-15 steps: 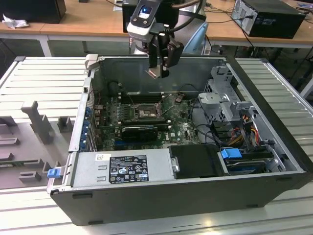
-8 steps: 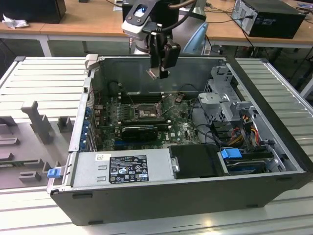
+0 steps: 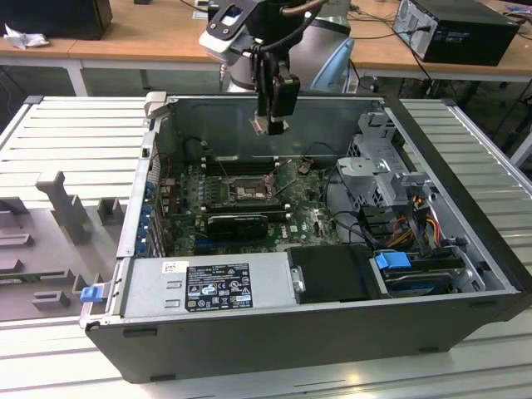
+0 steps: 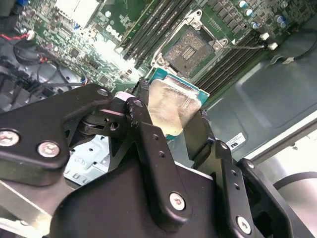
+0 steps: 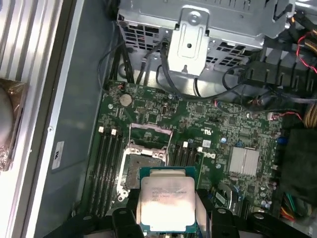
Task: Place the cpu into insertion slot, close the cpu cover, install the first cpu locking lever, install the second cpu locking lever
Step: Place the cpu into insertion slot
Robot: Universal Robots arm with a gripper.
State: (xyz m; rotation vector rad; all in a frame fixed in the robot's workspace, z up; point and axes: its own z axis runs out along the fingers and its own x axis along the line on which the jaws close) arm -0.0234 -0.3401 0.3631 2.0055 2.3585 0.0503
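My gripper (image 3: 272,125) hangs over the open computer case, above the green motherboard (image 3: 303,218), and is shut on the cpu (image 3: 270,125). In both wrist views the black fingers (image 4: 141,106) clamp two opposite edges of the pale silvery chip, cpu (image 4: 173,106) and cpu (image 5: 166,203). The insertion slot (image 5: 143,167) lies below and just beyond the chip, its dark recessed centre bare; it is also seen as insertion slot (image 4: 190,47) and insertion slot (image 3: 246,193). The cpu cover (image 5: 149,127) stands swung up at the slot's far edge. A thin metal lever (image 4: 242,47) sticks out beside the slot.
Long black memory slots (image 5: 106,158) flank the socket on both sides. A metal drive cage (image 3: 378,166) with cables (image 3: 416,220) fills the exterior view's right of the case. The power supply (image 3: 216,287) sits along the near wall. A silver heat sink (image 5: 243,161) is on the board.
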